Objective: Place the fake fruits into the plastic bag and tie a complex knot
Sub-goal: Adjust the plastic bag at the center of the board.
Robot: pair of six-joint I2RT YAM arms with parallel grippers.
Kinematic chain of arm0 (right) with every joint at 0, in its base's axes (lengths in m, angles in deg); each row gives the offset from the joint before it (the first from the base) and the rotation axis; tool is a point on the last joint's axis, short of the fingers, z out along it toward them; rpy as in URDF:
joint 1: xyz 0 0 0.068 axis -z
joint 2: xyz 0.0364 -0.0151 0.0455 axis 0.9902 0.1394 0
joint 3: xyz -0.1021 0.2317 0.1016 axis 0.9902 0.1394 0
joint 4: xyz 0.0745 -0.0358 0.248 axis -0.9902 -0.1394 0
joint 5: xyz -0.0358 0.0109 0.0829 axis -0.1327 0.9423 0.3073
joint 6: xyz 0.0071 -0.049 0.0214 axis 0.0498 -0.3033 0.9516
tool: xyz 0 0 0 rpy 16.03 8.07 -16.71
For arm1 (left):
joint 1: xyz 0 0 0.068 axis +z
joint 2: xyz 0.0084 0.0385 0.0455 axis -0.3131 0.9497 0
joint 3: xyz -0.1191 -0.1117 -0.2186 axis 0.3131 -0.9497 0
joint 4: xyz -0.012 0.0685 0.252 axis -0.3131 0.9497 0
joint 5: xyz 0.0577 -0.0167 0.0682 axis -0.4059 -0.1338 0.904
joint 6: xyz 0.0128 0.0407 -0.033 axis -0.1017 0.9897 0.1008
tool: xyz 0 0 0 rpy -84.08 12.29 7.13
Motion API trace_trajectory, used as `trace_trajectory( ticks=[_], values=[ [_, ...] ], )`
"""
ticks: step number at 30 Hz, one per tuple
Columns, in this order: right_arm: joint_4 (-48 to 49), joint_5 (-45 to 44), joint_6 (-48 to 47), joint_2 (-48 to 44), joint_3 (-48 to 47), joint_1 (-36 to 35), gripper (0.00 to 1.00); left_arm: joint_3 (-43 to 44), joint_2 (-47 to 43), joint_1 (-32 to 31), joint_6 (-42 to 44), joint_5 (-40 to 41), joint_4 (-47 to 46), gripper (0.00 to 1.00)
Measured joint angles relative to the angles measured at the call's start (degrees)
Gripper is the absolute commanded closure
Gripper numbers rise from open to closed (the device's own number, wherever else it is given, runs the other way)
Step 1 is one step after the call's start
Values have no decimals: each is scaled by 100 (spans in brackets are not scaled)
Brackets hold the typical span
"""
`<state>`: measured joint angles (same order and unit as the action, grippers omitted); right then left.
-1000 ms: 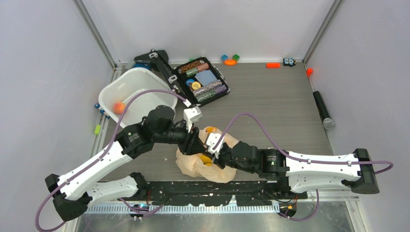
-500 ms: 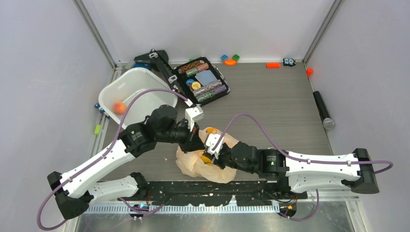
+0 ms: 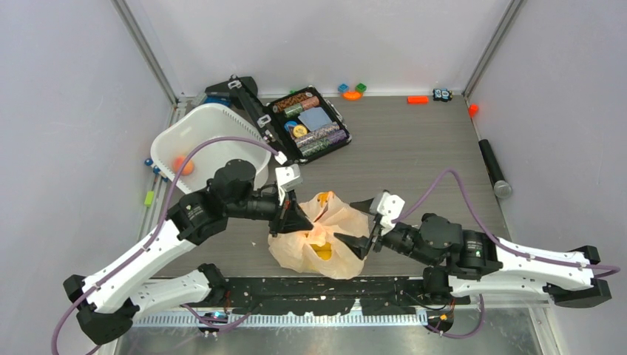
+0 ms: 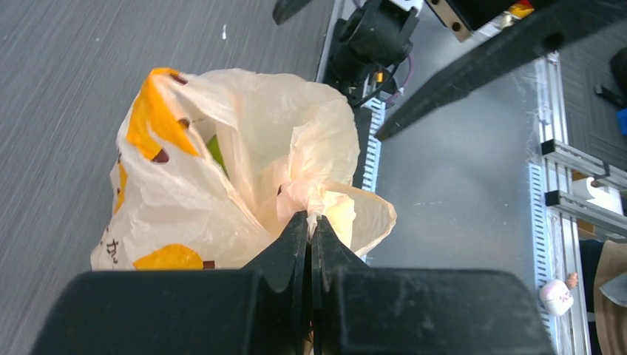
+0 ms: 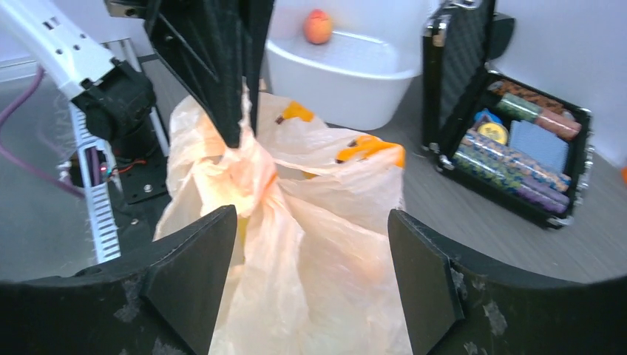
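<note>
Left jaws pressed together, pinching gathered top of plastic bag [image 4: 192, 200] on tabletop [image 3: 421, 155]. Right jaws spread wide at bag's right side, holding nothing.

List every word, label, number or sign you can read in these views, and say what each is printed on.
No text can be read in any view.
plastic bag: yellow-orange print and a few small dark marks low on its side, too blurred to read.
chip case: rolls of chips and a round yellow token inside, markings too small to read.
</note>
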<state>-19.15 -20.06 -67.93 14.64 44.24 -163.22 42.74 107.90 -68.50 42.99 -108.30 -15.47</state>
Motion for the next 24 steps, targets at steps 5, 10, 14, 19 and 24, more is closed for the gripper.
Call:
trace_trajectory(
  ticks=[5, 10, 14, 19, 24],
  values=[
    [-138, -415, -299, -188, 50, -2, 20, -13, 42, 330, 66, -739, -328, 100],
    [120, -717, -737, 2, 396, -151, 19, -271, 11, 496, -13, -1287, -935, 100],
    [599, -1012, -1191, 330, 588, -420, 18, -579, -44, 592, -173, -1556, -1287, 100],
    [1169, -1263, -1663, 643, 654, -660, 17, -656, -68, 730, -356, -1751, -1606, 100],
    [1591, -1331, -1829, 684, 765, -833, 16, -667, -114, 785, -457, -1784, -1775, 100]
  ],
)
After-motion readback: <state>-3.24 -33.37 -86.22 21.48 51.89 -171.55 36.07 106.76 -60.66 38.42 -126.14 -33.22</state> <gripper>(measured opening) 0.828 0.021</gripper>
